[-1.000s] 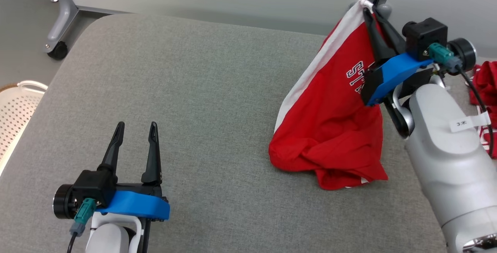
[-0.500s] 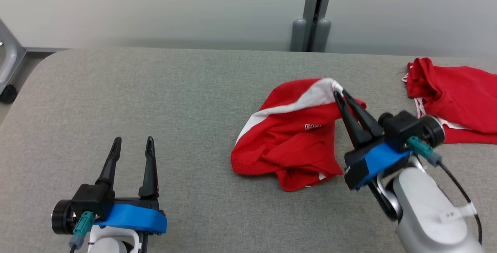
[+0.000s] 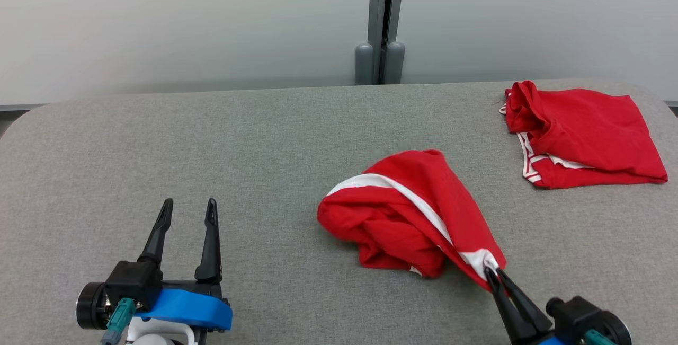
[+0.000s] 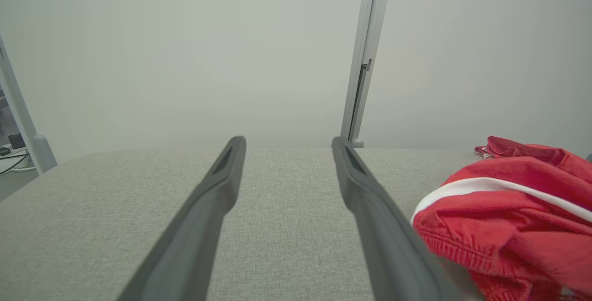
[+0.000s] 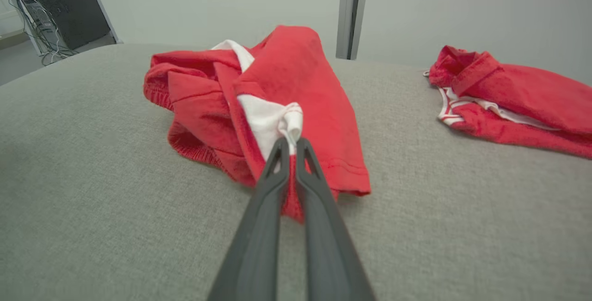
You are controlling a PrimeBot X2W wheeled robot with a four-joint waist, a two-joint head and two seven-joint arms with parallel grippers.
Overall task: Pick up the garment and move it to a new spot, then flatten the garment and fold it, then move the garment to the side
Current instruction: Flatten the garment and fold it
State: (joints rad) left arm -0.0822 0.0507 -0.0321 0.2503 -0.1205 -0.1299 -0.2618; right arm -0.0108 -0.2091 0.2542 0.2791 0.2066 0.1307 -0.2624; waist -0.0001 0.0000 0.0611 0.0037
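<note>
the red garment [image 3: 402,212] lies crumpled on the grey table [image 3: 212,138], just right of the table's middle; the right gripper [image 3: 493,272], by the table's near edge, has its fingers pinched together on the garment's white-striped corner; the left gripper [image 3: 189,208] hangs over the table's near left part, fingers apart, well clear of the cloth; a second red garment [image 3: 582,133] lies at the table's far right corner.
</note>
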